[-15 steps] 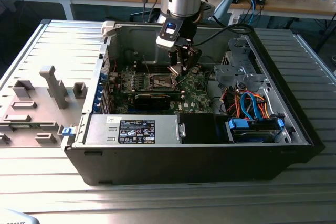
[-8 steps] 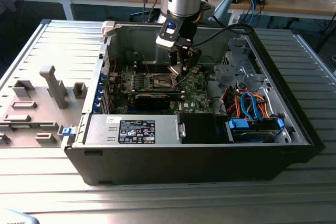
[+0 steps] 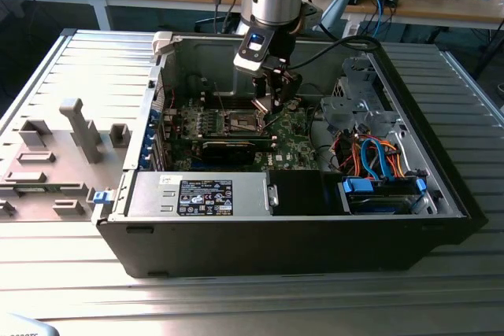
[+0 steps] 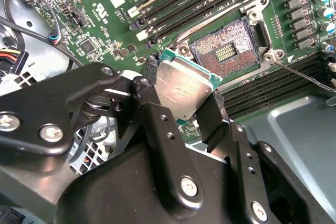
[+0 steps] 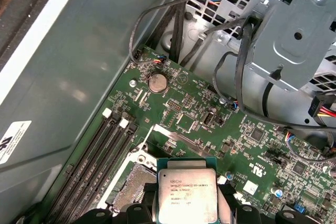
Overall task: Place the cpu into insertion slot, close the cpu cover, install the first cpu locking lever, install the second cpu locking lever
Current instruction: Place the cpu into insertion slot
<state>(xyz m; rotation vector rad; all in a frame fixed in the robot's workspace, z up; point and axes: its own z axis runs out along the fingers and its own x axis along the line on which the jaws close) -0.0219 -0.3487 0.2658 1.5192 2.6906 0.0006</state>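
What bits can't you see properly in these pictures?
1. First wrist view: the cpu is cut off at its near edge by the picture edge, between the fingers of the gripper.
2. First wrist view: the insertion slot is partly hidden behind the cpu.
3. Second wrist view: one corner of the insertion slot sits behind the cpu.
4. Exterior view: the cpu is too small to make out at the gripper.

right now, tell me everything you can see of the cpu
The cpu is a flat square chip with a dull silvery metal lid on a green base; the first wrist view shows small dark print on the lid. It is pinched by opposite edges between the black fingers, tilted, beside the open insertion slot, not seated in it. Nothing else touches it.
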